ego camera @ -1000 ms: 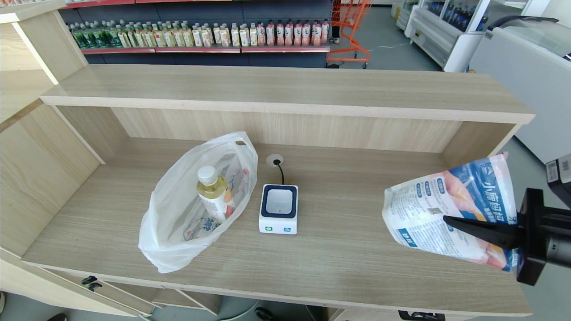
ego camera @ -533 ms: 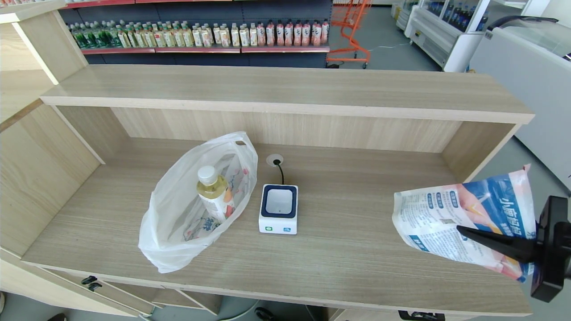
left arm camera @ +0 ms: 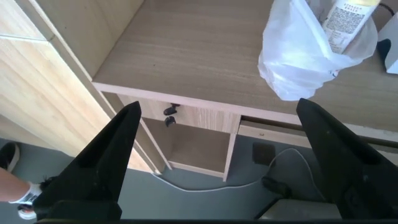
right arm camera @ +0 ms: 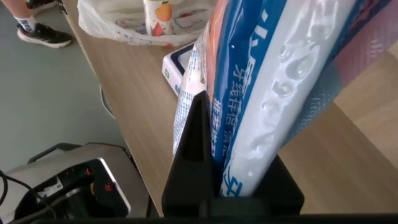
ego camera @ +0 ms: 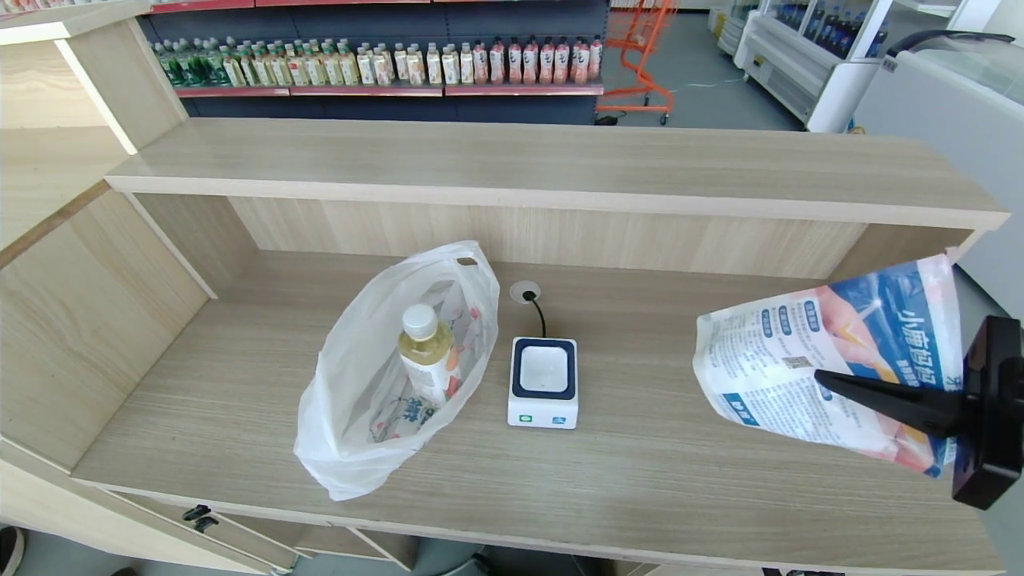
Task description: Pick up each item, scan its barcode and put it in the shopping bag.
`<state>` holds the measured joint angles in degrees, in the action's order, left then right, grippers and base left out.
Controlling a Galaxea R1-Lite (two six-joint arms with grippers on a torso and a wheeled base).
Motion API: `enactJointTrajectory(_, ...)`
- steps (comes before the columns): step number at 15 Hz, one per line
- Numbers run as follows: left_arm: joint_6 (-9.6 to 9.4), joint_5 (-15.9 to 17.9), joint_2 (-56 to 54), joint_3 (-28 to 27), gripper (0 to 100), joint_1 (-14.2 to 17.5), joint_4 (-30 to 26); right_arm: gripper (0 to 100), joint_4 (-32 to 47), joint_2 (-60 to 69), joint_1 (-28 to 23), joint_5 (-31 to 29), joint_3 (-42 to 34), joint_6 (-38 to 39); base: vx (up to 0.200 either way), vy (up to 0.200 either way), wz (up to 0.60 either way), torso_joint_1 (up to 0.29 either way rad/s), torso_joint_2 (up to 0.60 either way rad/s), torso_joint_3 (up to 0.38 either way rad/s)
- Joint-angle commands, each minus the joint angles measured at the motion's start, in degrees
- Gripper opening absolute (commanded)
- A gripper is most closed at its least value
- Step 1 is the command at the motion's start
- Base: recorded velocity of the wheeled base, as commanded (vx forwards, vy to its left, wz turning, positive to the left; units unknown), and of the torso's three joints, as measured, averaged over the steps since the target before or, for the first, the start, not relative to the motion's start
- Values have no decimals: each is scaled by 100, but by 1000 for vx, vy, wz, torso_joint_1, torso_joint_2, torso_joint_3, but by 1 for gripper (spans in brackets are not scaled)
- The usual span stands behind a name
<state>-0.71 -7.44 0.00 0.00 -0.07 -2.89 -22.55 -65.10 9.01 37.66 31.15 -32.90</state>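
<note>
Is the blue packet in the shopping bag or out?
Out. The right gripper holds the blue packet above the counter, apart from the shopping bag.

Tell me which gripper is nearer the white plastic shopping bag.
Left. The left gripper hangs open off the counter at its front edge, near the white plastic shopping bag; the right gripper, shut on the blue-and-white pouch, is beyond the white scanner.

shopping bag on counter, left of centre | bottle inside the bag | scanner just right of the bag, its cable running back to a hole near the back wall | packet in right gripper above counter's right end | left gripper before the front edge
</note>
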Motion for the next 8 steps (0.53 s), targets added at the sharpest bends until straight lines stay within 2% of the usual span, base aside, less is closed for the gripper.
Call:
enactJointTrajectory(1, -8, -3, 9, 0, 100, -1, -1, 0, 5, -381, 13, 14, 295, 47, 0, 200, 0, 2, 7, 12)
enactJointTrajectory(6, -8, -3, 9, 0, 100, -1, -1, 0, -12, -961, 13, 40, 524, 65, 0, 200, 0, 0, 2, 6)
enactJointTrajectory(8, -8, -3, 9, 0, 100, -1, -1, 0, -30, -1163, 13, 49, 533, 65, 0, 0, 0, 0, 0, 0)
